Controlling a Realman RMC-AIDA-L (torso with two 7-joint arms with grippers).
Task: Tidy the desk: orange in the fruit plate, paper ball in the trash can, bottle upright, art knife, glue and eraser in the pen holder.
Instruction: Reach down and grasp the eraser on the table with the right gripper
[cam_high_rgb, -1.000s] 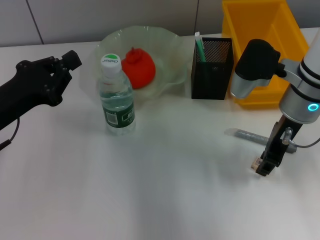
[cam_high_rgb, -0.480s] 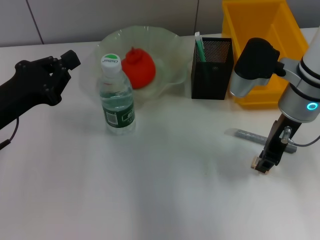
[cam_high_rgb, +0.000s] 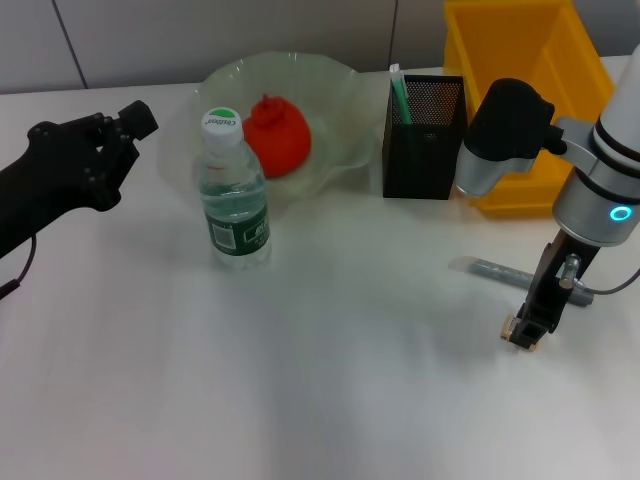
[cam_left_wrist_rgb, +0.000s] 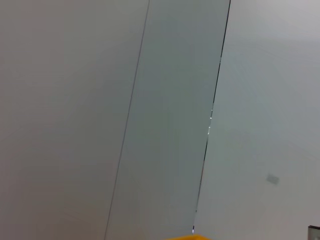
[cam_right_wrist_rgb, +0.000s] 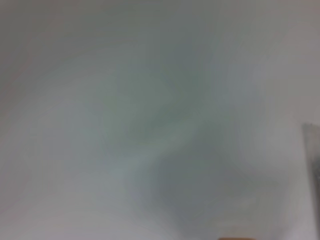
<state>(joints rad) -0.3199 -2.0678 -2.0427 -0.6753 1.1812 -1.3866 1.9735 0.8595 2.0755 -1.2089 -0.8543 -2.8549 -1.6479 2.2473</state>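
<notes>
The tidy-up stands partly done on the white desk (cam_high_rgb: 330, 400): the orange (cam_high_rgb: 277, 135) sits in the fruit plate (cam_high_rgb: 345, 90) at 12 o'clock, and the bottle (cam_high_rgb: 234, 200) stands upright just in front of it, cap up. A green-and-white stick (cam_high_rgb: 399, 95), which cannot be identified, leans inside the pen holder (cam_high_rgb: 425, 150), which stands beside the trash can (cam_high_rgb: 530, 60) at 1 o'clock. No paper ball is in sight, and the bin's contents cannot be made out.

At 4 o'clock the right gripper (cam_high_rgb: 523, 330) points down at the desk, fingers closed on the eraser (cam_high_rgb: 512, 327), apparently low against the surface. A grey, pen-like item (cam_high_rgb: 495, 270), possibly the art knife, lies just behind it, not yet stowed. The left gripper (cam_high_rgb: 125, 130) is idle at 10 o'clock, fingers drawn together and empty.
</notes>
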